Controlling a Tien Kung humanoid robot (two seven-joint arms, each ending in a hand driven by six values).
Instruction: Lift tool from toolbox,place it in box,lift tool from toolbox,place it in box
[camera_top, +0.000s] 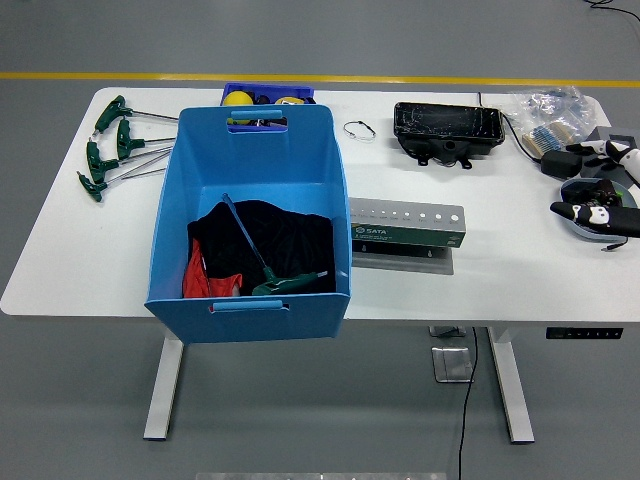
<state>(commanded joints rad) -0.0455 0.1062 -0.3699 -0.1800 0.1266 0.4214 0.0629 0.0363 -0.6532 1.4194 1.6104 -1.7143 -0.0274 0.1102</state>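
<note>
Head view shows the right hand (600, 212) open and empty at the table (480, 285) edge, a wrench (262, 262) in the bin (250, 225).

— Any print that can be read?
— Only "SATA", white on the green front of the tool rack (407, 238), just at three o'clock of the blue box (250, 225). Its smaller print is too small to read.

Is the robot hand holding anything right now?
No. The right robot hand is at the table's right edge, fingers open and empty. A green-handled tool lies in the blue box.
</note>
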